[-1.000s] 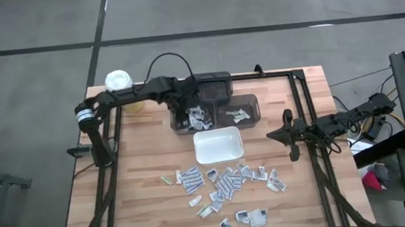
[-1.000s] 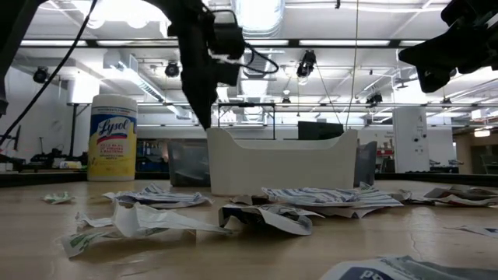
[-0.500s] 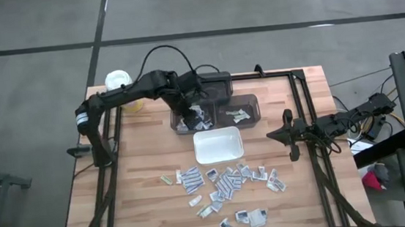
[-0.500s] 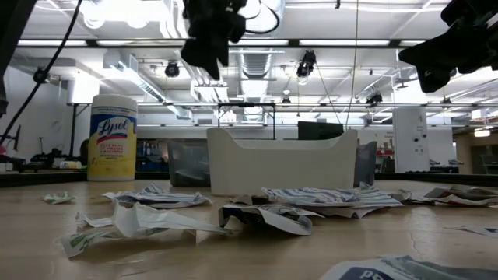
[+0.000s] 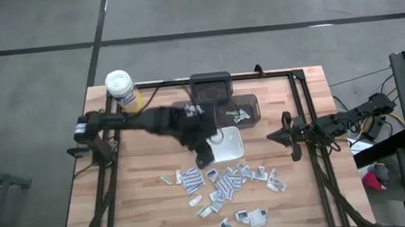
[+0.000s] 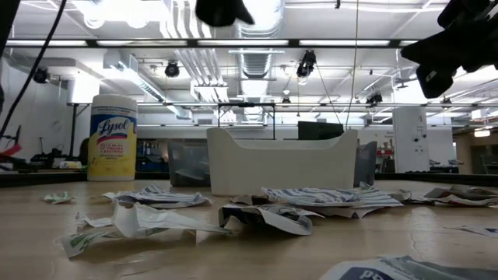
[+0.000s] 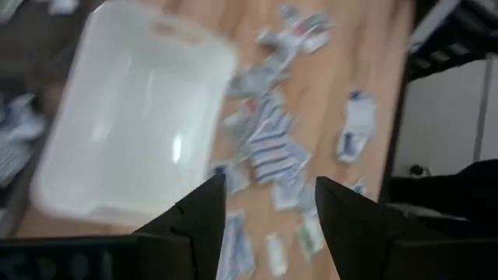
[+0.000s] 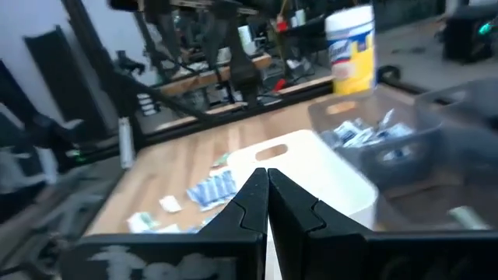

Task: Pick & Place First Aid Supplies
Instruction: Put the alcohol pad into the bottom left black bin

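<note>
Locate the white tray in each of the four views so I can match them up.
High view: white tray at table centre, partly under the left arm.
Low view: centre, behind the packets.
Left wrist view: upper left, seen from above.
Right wrist view: centre right.
Shared landmark: the yellow canister, also in the low and right wrist views.

Pale wooden slatted desk (image 5: 135, 178) — carries a white rectangular plastic tray (image 5: 229, 145), three dark see-through plastic bins (image 5: 243, 110), a yellow canister with white lid (image 5: 121, 87), and many small flat white-grey packets (image 5: 227, 182) scattered on the near half.
</note>
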Controlling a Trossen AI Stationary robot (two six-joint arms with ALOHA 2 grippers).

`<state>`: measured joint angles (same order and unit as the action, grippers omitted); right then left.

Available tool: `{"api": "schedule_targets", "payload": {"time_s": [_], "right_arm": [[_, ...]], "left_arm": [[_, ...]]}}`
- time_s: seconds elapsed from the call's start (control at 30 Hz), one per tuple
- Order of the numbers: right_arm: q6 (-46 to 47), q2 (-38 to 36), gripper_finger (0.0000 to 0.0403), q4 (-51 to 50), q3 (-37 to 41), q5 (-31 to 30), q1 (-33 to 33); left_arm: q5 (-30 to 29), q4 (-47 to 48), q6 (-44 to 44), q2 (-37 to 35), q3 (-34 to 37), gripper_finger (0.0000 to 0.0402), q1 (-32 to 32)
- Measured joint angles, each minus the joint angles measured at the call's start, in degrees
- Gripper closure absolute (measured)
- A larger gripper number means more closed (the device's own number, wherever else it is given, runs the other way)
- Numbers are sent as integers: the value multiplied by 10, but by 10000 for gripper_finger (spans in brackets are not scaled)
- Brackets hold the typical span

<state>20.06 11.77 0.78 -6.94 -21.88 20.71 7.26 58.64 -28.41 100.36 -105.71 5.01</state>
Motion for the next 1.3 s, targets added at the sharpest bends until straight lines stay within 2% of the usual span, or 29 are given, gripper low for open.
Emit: {"api": "schedule_targets", "payload": {"time_s": [0.23,0.5,0.83,1.07,1.3], "right_arm": [[10,0,394,33,0,107,0],[23,12,394,56,-22,177,0],[-2,135,394,45,-125,203,37],[-12,263,394,-49,-239,205,77],[-10,385,394,-72,-331,205,112]], "left_arm": [[-127,-85,-36,0,0,211,96],[-274,-91,-96,0,7,211,173],[-293,-107,-113,-1,39,211,185],[-293,-118,-106,-4,76,211,188],[-292,-154,-80,-71,155,211,192]]}}
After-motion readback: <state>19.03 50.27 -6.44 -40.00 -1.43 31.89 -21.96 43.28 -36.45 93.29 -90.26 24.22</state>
